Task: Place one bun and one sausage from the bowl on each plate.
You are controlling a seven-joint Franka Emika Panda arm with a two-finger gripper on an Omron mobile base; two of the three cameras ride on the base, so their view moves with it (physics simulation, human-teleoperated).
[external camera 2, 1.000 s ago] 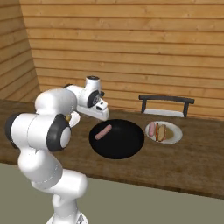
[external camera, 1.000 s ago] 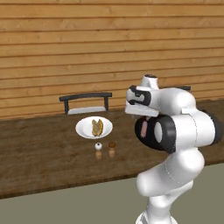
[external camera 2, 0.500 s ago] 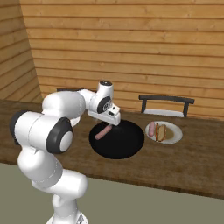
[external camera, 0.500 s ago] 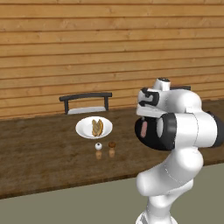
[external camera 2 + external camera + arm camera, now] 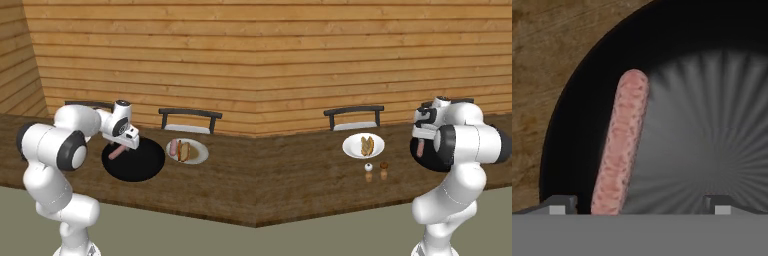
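Beneath the spread hand, a sausage lies in the bowl, left of centre.

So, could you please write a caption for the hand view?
Open gripper above the wide black bowl, a smooth pinkish sausage lying near its left fingertip.

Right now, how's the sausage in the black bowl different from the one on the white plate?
The sausage in the bowl lies alone on the black dish, under the gripper; the sausage on the plate lies beside a bun on the white plate. The first lies diagonally in the right base view, the second points away from the camera. Both are smooth pink cylinders.
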